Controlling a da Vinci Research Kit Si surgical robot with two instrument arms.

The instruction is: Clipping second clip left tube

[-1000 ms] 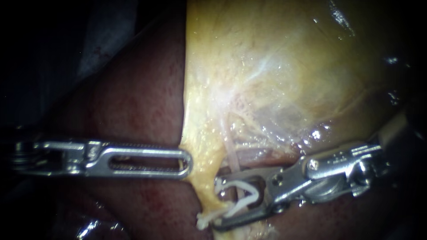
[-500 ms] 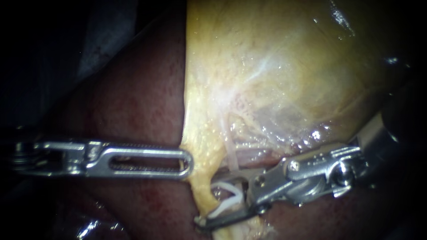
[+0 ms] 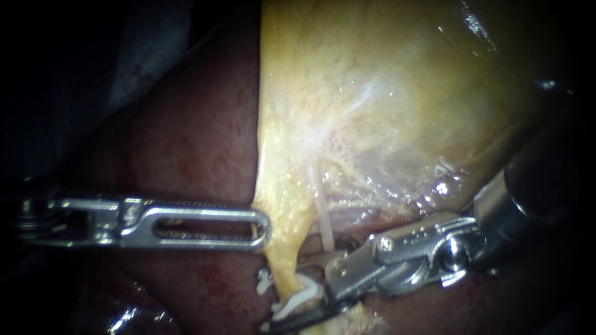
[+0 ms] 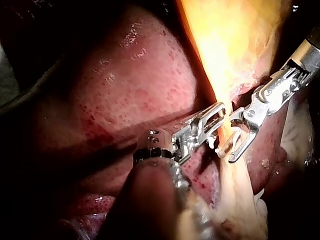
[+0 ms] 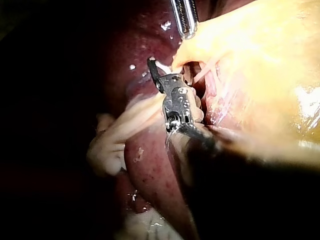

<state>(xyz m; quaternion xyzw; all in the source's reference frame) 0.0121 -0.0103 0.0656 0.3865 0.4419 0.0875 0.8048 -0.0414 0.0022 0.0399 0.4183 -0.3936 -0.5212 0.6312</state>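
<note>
On the dark red liver (image 3: 186, 142) lies the yellow gallbladder (image 3: 385, 93), and from its lower left corner a yellow strand (image 3: 285, 273) of tissue runs down. The left instrument (image 3: 261, 226) comes in level across the liver. Its slotted claw is closed on the upper end of that strand, which is drawn to a point at the tip; the left wrist view shows the same grip (image 4: 220, 112). The right instrument (image 3: 282, 305) reaches in low from the right, and its claw, standing apart, grips a white clip (image 3: 298, 296) between its two halves. The clip straddles the yellow strand just below the left instrument's tip, and its white ends show on the strand's far side. A pale tube (image 3: 321, 220) runs down from the gallbladder's lower edge and passes behind the right instrument. I cannot tell whether it lies inside the clip. In the right wrist view the right instrument (image 5: 155, 67) points at the strand with the clip (image 5: 162, 66) at its tip, and the left instrument (image 5: 186, 30) is just ahead of it.
</note>
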